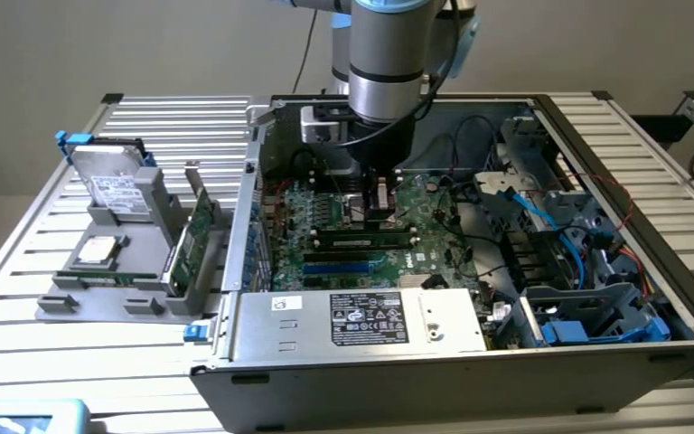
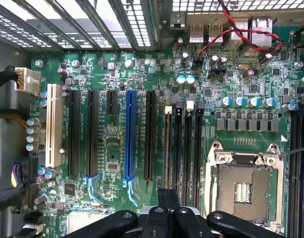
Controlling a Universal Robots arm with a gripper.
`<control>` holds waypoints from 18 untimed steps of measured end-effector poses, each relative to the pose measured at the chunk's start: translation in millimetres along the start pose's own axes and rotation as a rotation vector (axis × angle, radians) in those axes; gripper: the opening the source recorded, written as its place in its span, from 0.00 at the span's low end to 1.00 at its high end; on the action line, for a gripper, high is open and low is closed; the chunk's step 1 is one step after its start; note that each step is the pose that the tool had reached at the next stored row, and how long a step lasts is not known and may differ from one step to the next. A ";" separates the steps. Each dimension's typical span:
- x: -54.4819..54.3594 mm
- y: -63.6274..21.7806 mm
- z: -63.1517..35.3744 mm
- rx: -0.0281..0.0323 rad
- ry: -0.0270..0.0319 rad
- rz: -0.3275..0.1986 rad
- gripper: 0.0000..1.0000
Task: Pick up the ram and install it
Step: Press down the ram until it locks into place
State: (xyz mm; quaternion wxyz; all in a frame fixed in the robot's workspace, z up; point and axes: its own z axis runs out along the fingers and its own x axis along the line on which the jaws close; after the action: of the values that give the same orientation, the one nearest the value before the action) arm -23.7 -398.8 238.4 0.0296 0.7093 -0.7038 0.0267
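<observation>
The arm is reaching down into the open computer case [image 1: 636, 298] in the middle of the exterior view, and the gripper [image 1: 379, 201] is hovering low over the motherboard [image 1: 432, 226], its fingers [image 2: 167, 213] clenched together with nothing visibly between them. Just below the gripper in the exterior frame, the ram [image 1: 365, 241] is lying as a slim green stick along one of the memory slots, apparently already seated or nearly so, though how firmly it is latched cannot be told. In the wrist view the gripper [image 2: 167, 220] is sitting at the bottom centre of the frame, right over the row of narrow black memory slots [image 2: 184, 144], with the blue slot [image 2: 130, 136] to one side and the processor socket [image 2: 242, 186] to the other. At the left of the exterior view, a grey stand [image 1: 118, 271] on the table [image 1: 33, 344] is holding a hard drive [image 1: 112, 185] and a broader green card [image 1: 196, 240]. Judging from this, the picking up looks finished and the installing is looking done or in its last press
</observation>
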 end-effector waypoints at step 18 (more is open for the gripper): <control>0.0 -0.1 0.1 -0.0160 -0.0010 0.190 0.11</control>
State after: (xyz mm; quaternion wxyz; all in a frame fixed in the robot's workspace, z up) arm -23.7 -398.8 238.4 0.0322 0.6391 -0.7681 0.0234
